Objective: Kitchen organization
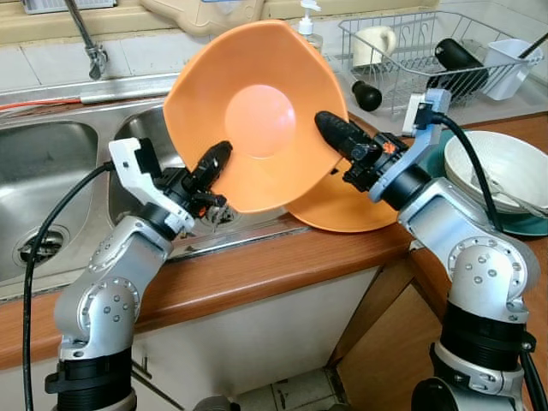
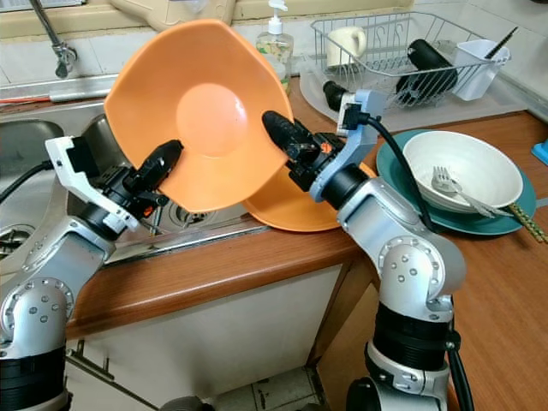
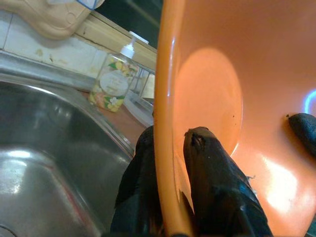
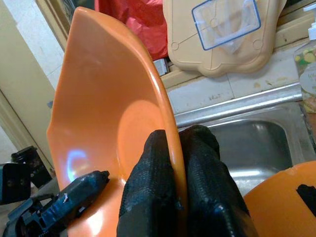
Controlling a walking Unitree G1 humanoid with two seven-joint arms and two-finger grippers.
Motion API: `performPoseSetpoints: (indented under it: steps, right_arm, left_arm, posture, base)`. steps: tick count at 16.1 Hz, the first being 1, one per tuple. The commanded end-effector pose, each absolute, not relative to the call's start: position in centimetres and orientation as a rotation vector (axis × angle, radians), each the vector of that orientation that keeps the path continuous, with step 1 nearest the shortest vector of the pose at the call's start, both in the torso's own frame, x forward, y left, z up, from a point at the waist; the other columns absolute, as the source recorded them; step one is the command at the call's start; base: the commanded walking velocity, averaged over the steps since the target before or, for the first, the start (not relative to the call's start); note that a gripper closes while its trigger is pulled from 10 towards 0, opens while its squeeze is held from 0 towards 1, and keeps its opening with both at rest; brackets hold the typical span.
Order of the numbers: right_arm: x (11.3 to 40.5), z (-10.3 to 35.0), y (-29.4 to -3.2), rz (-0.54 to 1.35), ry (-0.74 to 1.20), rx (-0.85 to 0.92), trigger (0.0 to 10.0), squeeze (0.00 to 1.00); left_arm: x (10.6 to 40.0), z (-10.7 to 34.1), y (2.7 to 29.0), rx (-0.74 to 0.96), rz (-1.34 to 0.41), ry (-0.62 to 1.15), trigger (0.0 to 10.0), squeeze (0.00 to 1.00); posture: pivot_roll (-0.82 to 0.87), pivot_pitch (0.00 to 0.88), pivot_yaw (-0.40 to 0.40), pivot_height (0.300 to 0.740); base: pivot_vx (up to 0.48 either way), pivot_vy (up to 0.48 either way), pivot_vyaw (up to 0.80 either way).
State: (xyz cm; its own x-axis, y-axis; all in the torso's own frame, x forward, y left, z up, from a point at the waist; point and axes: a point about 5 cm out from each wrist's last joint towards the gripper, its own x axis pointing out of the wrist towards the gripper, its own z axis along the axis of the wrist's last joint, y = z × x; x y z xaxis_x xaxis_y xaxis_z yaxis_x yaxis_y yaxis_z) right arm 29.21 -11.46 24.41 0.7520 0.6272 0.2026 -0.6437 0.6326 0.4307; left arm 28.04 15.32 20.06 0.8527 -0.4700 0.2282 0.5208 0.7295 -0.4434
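While both end effectors pinch it, I hold the bowl tilted
Left end effector and right end effector grip opposite rims above the sink

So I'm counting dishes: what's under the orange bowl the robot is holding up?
A second orange dish lies on the counter beneath the raised bowl. Its far part is covered by the bowl and right tool.

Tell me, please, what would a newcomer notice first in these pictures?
A big orange bowl held up on edge over the sink, its inside facing the camera. The left gripper and right gripper each pinch its rim from opposite sides. An orange plate lies on the counter just behind, with a dish rack further back.
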Motion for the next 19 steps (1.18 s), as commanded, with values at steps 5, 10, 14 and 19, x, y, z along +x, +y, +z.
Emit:
performPoseSetpoints:
  steps: [5, 10, 14, 19]
  right_arm:
    - [29.4, 25.2, -12.3, 0.679, -0.093, 0.519, 10.0, 1.00]
    - [29.2, 25.5, -12.0, 0.688, -0.100, 0.469, 10.0, 0.00]
    - [28.9, 25.6, -11.8, 0.709, -0.092, 0.420, 10.0, 0.00]
    - [28.2, 24.1, -11.5, 0.748, 0.032, 0.037, 10.0, 0.00]
  left_arm:
    - [28.2, 21.0, 15.8, -0.518, -0.512, -0.158, 0.0, 0.00]
    - [28.7, 22.3, 16.4, -0.603, -0.495, -0.220, 0.0, 0.00]
    - [29.2, 22.5, 16.9, -0.603, -0.464, -0.240, 0.0, 0.00]
    - [31.8, 22.4, 20.8, -0.383, -0.191, -0.210, 0.0, 0.00]
  posture:
    - [-0.01, 0.000, 0.040, 0.740]
    - [-0.01, 0.000, 0.047, 0.740]
    - [-0.02, 0.000, 0.050, 0.740]
    - [-0.03, 0.000, 0.047, 0.740]
  base:
    - [0.000, 0.000, 0.00]
    - [0.000, 0.000, 0.00]
    - [0.000, 0.000, 0.00]
    - [0.000, 0.000, 0.00]
